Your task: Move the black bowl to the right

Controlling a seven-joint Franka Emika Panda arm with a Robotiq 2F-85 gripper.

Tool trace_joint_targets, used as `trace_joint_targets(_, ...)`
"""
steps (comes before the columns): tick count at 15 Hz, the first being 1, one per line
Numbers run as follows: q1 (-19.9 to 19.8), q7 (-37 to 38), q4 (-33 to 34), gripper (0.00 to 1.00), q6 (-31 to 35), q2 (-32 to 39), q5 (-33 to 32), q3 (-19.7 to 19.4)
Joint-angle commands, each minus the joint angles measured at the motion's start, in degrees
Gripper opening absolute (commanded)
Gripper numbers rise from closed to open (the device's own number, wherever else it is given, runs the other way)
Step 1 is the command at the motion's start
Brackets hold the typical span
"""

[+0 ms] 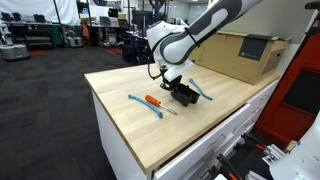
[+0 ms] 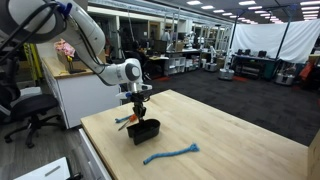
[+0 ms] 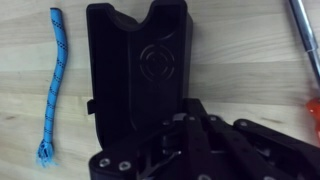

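On the worktop (image 1: 120, 125), between the screwdriver (image 1: 156, 102) and a blue tool (image 1: 201, 91), the bowl (image 1: 187, 99) sat under the claw (image 2: 139, 111), whose closure, black on black, could not be told; a shallow rim hold might slip and knock it into either one.

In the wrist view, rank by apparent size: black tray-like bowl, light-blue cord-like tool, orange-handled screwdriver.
1. Matte black squarish bowl, clearly largest.
2. Thin light-blue tool.
3. Orange-handled screwdriver, rank unsure: the frame edge crops it.
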Motion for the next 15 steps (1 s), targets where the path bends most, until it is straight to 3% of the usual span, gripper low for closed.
trace_joint_targets(1,0.12,3.9,-1.44,0.0,-2.27,-0.47,-3.0,-1.47)
trace_joint_targets(6,-1.07,4.77,-4.07,0.0,-1.97,-1.85,-3.76,-1.53)
trace_joint_targets(11,-2.38,-1.12,-5.86,0.0,2.11,-6.77,1.74,0.47)
trace_joint_targets(15,-3.28,-8.16,-6.35,0.0,1.38,-11.46,10.33,2.1)
